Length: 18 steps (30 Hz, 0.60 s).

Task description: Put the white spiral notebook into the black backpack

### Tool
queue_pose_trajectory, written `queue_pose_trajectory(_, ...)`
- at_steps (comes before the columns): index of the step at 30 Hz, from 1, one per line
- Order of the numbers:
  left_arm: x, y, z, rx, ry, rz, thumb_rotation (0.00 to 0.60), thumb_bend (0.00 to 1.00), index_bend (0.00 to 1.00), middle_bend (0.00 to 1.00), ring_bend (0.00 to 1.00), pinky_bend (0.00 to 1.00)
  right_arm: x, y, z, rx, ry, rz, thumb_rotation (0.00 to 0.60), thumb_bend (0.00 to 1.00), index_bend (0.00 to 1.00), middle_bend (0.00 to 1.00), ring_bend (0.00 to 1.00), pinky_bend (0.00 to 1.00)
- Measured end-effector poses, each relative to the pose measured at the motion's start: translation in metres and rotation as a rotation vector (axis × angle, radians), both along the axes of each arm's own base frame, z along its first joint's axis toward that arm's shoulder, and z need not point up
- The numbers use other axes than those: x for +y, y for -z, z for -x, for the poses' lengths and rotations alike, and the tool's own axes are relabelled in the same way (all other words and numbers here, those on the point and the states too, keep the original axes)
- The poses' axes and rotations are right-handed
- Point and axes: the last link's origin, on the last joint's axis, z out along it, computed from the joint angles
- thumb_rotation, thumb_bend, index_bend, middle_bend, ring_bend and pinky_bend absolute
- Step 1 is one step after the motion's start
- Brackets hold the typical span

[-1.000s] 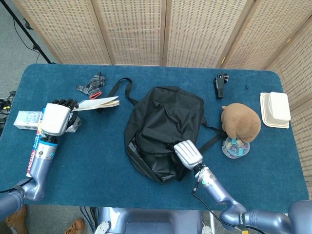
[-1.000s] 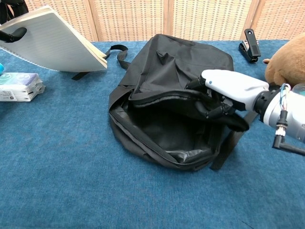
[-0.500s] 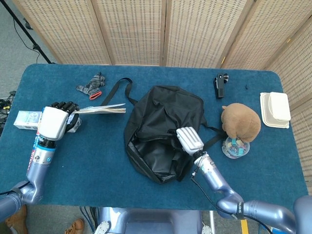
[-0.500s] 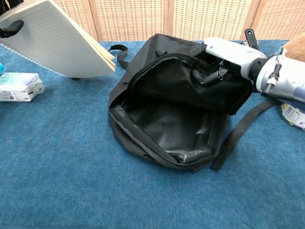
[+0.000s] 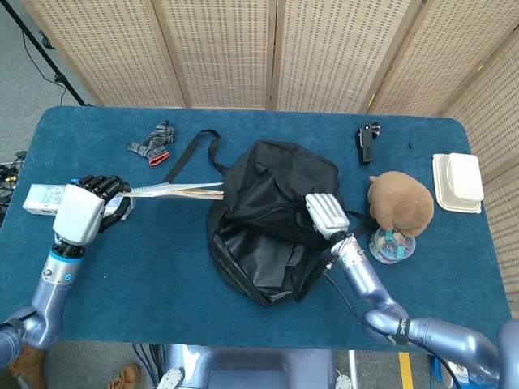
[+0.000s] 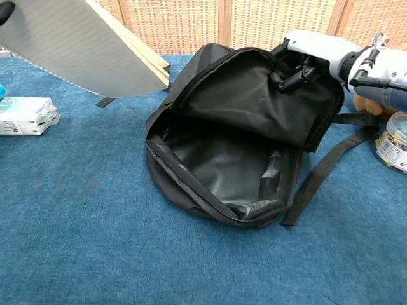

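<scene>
The black backpack (image 5: pixel 272 219) lies mid-table with its mouth gaping toward me (image 6: pixel 219 165). My right hand (image 5: pixel 328 214) grips the upper flap (image 6: pixel 267 95) and holds it lifted, so the dark lining shows. My right hand (image 6: pixel 311 51) appears at the top right of the chest view. My left hand (image 5: pixel 85 212) holds the white spiral notebook (image 5: pixel 174 191) edge-on above the table, its far end at the backpack's left side. In the chest view the notebook (image 6: pixel 82 47) hangs tilted at the upper left, spiral along its lower edge.
A tissue pack (image 6: pixel 25 115) lies at the left edge. A striped glove (image 5: pixel 152 142), a black stapler (image 5: pixel 368 141), a brown plush toy (image 5: pixel 400 203), a small jar (image 5: pixel 391 246) and a white food box (image 5: pixel 456 182) sit around the table. A loose strap (image 6: pixel 321 175) trails right of the bag.
My left hand has carried the notebook rightward and up, toward the backpack. My right hand has pulled the flap higher and farther back, widening the opening.
</scene>
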Motion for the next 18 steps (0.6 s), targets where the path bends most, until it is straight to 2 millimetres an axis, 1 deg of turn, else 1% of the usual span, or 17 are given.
queue_pose_trajectory(9,-0.017,-0.005,-0.012,-0.057,0.064,0.023,0.600,0.53,0.79,0.64,0.62,0.70,-0.009,0.000,0.001,0.016,0.022,0.010,0.600,0.69,0.54,0.58,0.52,0.66)
queue_pose_trajectory(18,-0.034,-0.020,-0.010,-0.071,0.077,0.035,0.600,0.53,0.79,0.64,0.62,0.69,-0.020,0.002,0.007,0.047,0.052,0.026,0.600,0.69,0.54,0.58,0.52,0.66)
